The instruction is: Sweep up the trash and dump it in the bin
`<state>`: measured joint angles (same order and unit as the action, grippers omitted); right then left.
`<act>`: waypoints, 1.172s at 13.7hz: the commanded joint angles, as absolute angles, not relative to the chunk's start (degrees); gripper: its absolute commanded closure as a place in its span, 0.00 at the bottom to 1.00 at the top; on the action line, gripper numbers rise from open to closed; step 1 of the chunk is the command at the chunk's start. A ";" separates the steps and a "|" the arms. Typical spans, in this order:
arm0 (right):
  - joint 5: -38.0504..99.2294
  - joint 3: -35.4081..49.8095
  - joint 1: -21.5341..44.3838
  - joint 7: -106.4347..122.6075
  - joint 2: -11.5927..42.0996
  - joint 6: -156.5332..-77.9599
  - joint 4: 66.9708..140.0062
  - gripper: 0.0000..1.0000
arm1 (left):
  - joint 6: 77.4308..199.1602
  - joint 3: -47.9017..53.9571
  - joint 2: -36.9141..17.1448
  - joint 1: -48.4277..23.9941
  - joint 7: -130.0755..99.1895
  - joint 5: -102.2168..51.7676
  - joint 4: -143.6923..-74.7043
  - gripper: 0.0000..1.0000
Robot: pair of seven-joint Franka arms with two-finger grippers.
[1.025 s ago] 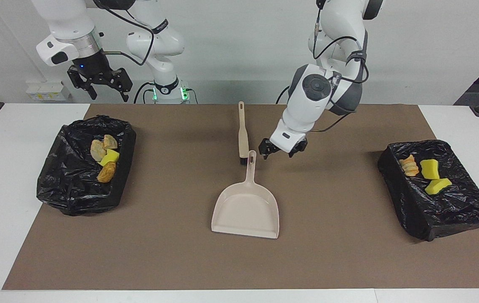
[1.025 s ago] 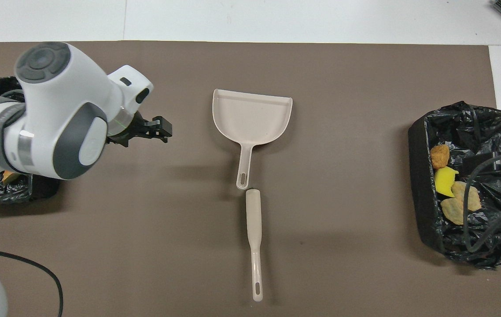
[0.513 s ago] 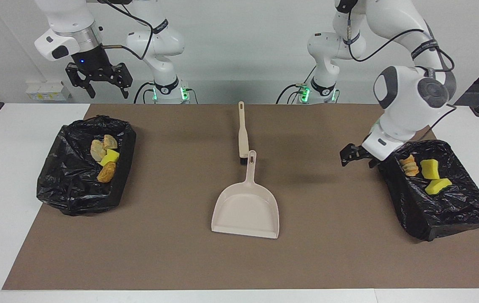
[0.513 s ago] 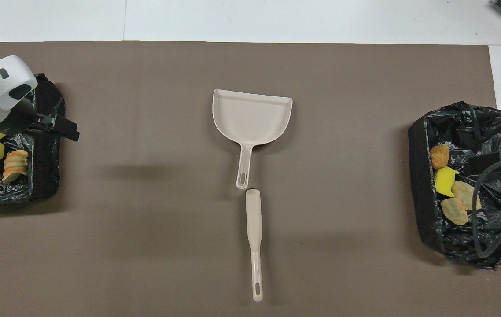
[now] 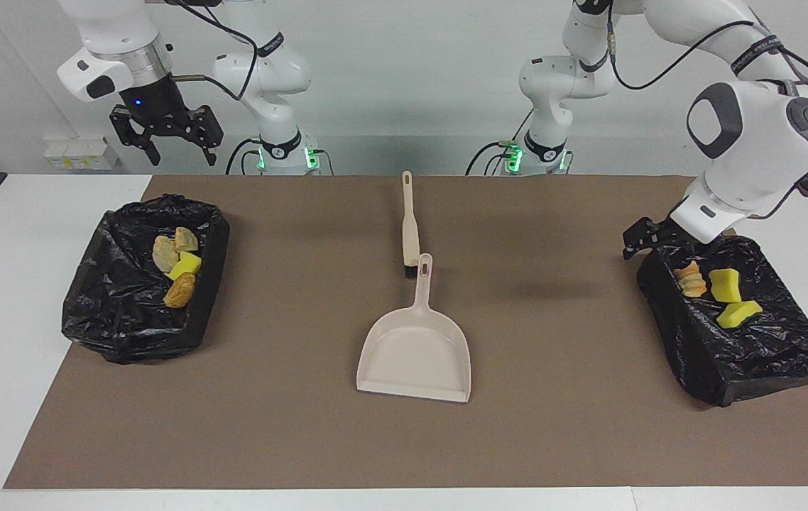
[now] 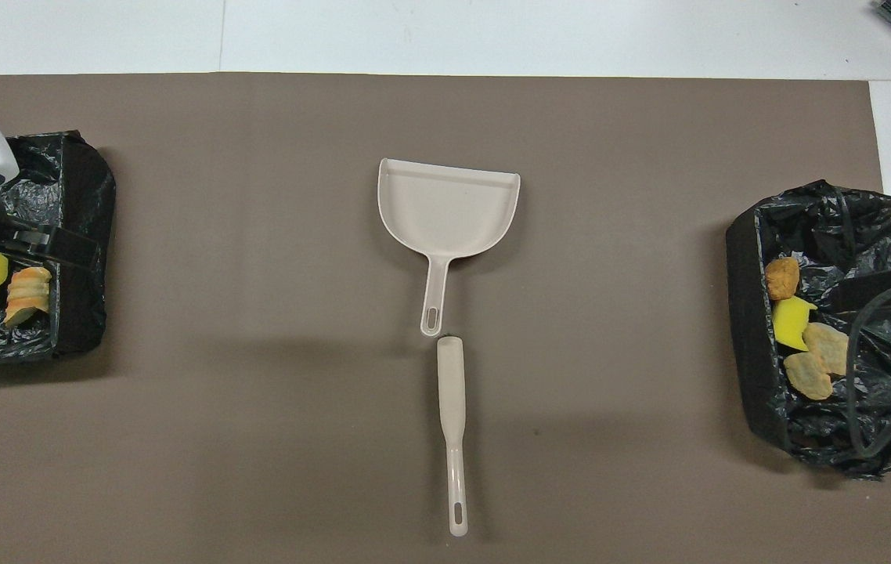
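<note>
The trash lies in two black-lined bins. Several pieces [image 5: 178, 267] sit in the bin [image 5: 120, 319] at the right arm's end, also seen from overhead as trash [image 6: 802, 345]. A bread piece [image 5: 691, 278] and two yellow sponges [image 5: 725, 284] lie in the bin [image 5: 752, 358] at the left arm's end. My left gripper [image 5: 644, 241] hangs open over that bin's rim toward the table's middle, holding nothing. My right gripper [image 5: 182, 157] is open and empty, raised high over the other bin.
A beige dustpan [image 5: 415, 351] lies at the middle of the brown mat [image 5: 290, 426], its handle toward the robots. A beige brush [image 5: 410, 227] lies in line with it, nearer to the robots, its bristle end against the dustpan's handle.
My left arm has swung from beside the dustpan's handle to the bin at its own end of the table. The right gripper has risen a little. The trash, dustpan and brush have not moved.
</note>
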<state>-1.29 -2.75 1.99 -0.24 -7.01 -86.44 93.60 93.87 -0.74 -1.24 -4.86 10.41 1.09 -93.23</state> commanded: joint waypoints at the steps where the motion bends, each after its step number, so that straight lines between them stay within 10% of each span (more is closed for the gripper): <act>1: -0.88 -2.81 1.67 1.85 -7.29 -85.78 93.60 0.00 | 89.67 -1.14 2.89 -5.01 10.72 2.29 -95.09 0.00; 16: -1.49 -2.90 1.49 1.85 -7.29 -86.48 93.78 0.00 | 92.55 -1.05 3.96 -5.36 5.27 1.41 -96.15 0.00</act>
